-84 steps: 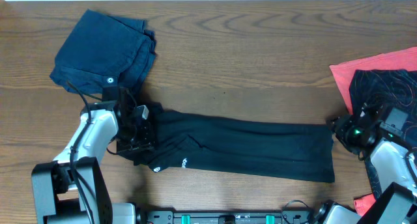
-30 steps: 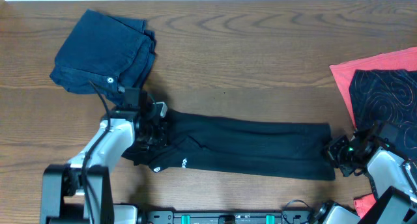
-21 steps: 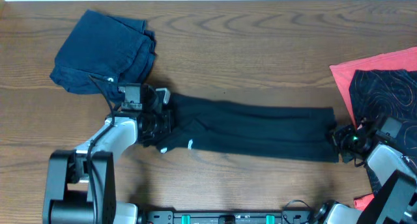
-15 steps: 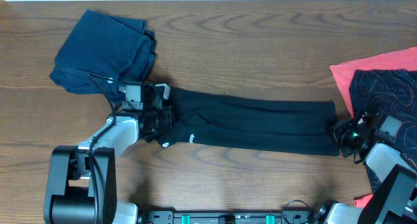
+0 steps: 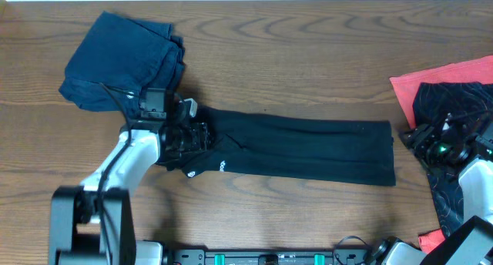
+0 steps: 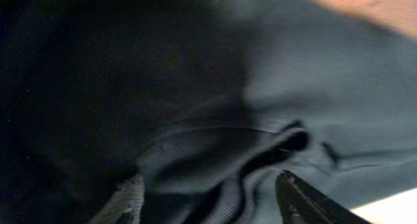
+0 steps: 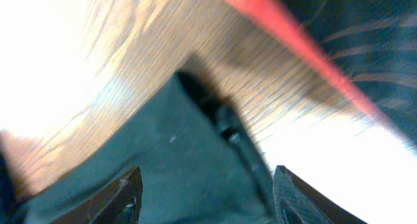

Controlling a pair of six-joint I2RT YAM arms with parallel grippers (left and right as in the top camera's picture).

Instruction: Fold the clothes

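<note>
left hand (image 5: 189, 134) released over bunched end of long-folded black fabric t-shirt (image 5: 308, 149), right hand (image 5: 425, 139) released beside far end; risk: finger snags cloth on lift-off, spoiling fold.

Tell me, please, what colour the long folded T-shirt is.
The T-shirt is black; overhead shows it best.

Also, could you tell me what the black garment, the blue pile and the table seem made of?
Black garment: soft matte knit, likely cotton jersey, judging by limp creases. Blue pile: heavier matte cloth, perhaps denim, given its thick folds. Table: wood-grain surface, possibly laminate.
</note>
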